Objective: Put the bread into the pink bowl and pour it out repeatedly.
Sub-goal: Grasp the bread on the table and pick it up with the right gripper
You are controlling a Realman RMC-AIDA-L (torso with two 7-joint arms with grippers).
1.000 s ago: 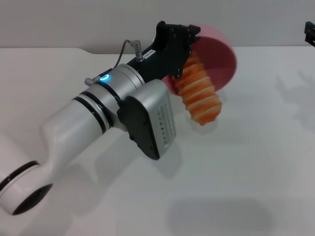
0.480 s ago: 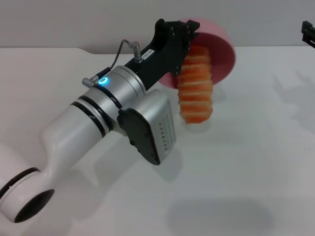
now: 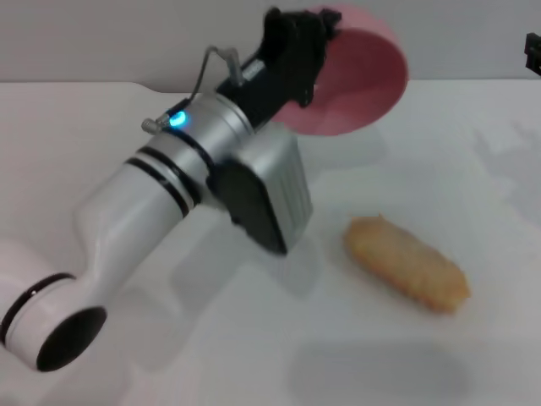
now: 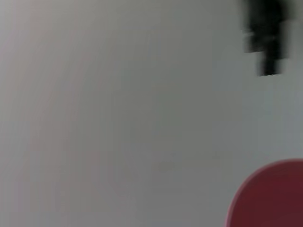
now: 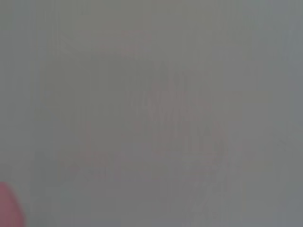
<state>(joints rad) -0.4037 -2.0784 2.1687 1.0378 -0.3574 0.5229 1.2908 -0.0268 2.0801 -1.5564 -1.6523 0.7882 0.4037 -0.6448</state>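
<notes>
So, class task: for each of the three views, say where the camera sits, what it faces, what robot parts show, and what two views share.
Head view: on the robot's head, looking forward and down at the table; left arm holds the tipped bowl in the left gripper; bread lies on the table; right gripper at the edge.
Left wrist view: faces bare table, bowl rim in a corner; a dark shape far off.
Right wrist view: faces blank table; no fingers show.
Shared: head and left wrist both show the bowl.

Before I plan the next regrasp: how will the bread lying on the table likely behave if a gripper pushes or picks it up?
The bread lies plain tan side up, so its ridged top is probably underneath; it may rock or roll if nudged sideways. It keeps its loaf shape, so it looks stiff rather than floppy. The bumpy skin should give some grip. The left gripper holds the tipped pink bowl.
</notes>
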